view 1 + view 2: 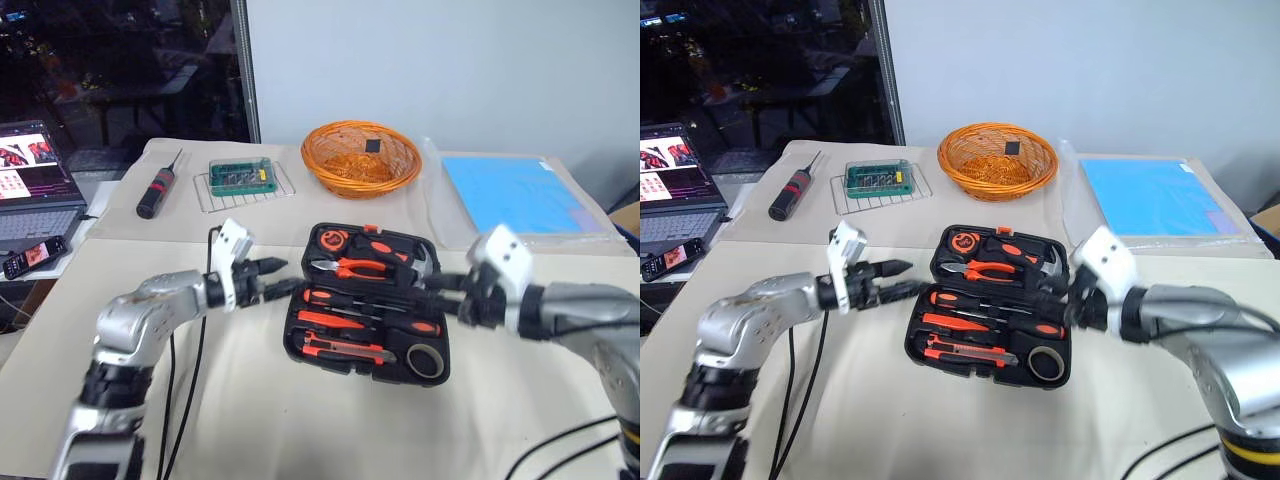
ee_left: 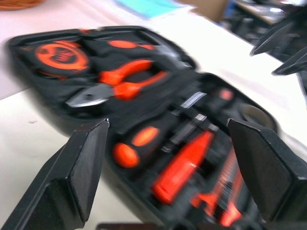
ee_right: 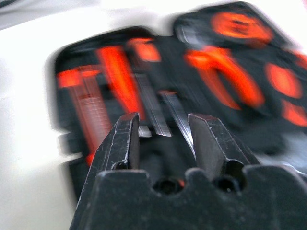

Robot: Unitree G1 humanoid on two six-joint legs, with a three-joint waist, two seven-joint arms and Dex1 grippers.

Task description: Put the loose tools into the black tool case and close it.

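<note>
The one open black plastic clamshell tool case [image 1: 368, 303] lies between two empty grippers: left gripper [image 1: 278, 278] spread wide, right gripper [image 3: 163, 139] partly parted.

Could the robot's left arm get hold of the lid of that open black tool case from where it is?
Probably yes. The left gripper hangs beside the case on its left edge, fingers spread wide, with nothing between them and the lid. The right gripper is at the opposite side, out of its way.

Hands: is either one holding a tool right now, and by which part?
Nothing is held. The left hand is wide open beside the open tool case; the right hand is part open over it, with nothing between its fingers.
</note>
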